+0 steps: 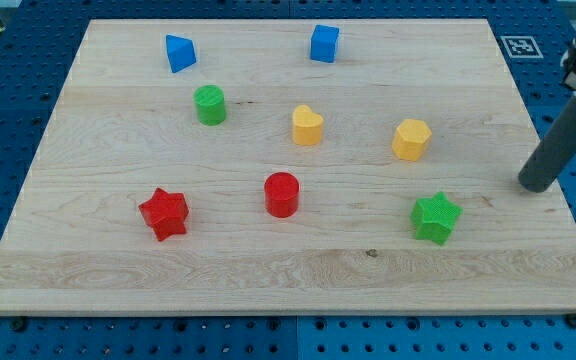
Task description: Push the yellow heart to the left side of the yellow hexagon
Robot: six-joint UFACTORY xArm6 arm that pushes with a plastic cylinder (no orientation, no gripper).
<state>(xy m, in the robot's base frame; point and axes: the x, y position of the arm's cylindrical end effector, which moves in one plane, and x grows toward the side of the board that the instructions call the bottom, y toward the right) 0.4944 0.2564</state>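
The yellow heart (308, 126) sits on the wooden board near the middle, a little toward the view's top. The yellow hexagon (411, 139) stands to its right, about a hundred pixels away, with bare board between them. My tip (535, 186) is at the board's right edge, well to the right of the hexagon and a little lower. It touches no block. The dark rod rises from the tip toward the view's upper right.
A blue block (179, 52) and a blue cube (324, 43) lie near the top. A green cylinder (209, 104) is left of the heart. A red star (164, 213), a red cylinder (282, 194) and a green star (435, 217) lie lower.
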